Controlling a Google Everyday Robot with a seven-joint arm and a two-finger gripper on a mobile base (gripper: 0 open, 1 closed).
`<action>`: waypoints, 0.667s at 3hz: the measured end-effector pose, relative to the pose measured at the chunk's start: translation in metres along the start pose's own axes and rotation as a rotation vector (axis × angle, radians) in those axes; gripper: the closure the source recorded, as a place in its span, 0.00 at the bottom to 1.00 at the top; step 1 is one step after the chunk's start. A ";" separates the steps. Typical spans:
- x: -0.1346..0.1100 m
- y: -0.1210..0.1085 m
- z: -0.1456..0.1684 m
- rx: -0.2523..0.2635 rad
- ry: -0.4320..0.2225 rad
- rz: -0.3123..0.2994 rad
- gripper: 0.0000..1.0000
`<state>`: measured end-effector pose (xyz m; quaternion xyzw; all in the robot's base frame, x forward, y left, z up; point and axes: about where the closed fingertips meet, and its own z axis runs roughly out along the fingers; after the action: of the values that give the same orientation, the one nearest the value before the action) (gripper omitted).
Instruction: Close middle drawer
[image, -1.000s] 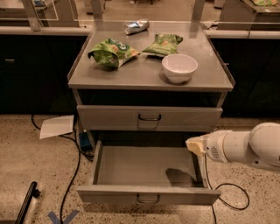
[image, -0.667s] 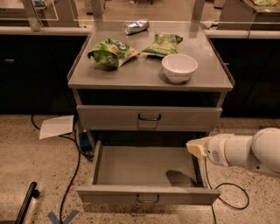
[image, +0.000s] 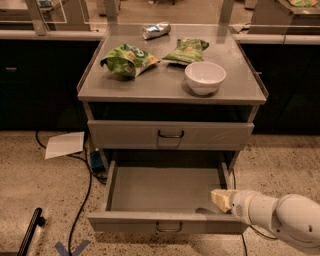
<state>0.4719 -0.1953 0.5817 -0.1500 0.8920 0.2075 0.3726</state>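
Observation:
The middle drawer (image: 165, 221) is pulled far out of the grey metal cabinet and is empty inside. Its flat front carries a small dark loop handle (image: 169, 228) at the centre. My gripper (image: 220, 199), a cream-coloured tip on a white arm (image: 280, 218), comes in from the lower right. It sits over the drawer's right front corner, just behind the front panel and close to the right side wall.
The closed upper drawer (image: 170, 135) sits above. On the cabinet top (image: 150, 87) lie a white bowl (image: 205, 76), two green snack bags (image: 129, 59) and a silver can (image: 156, 30). A white paper (image: 65, 144), black cables (image: 82, 200) and a dark rod (image: 29, 232) lie on the floor at left.
My gripper and arm have moved down and forward, from beside the drawer's right wall near the back to its right front corner. The drawer stays open.

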 end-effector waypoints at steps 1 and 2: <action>0.045 -0.015 0.043 -0.021 -0.005 0.131 1.00; 0.085 -0.018 0.065 -0.028 0.045 0.240 1.00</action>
<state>0.4611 -0.1892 0.4744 -0.0521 0.9086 0.2598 0.3227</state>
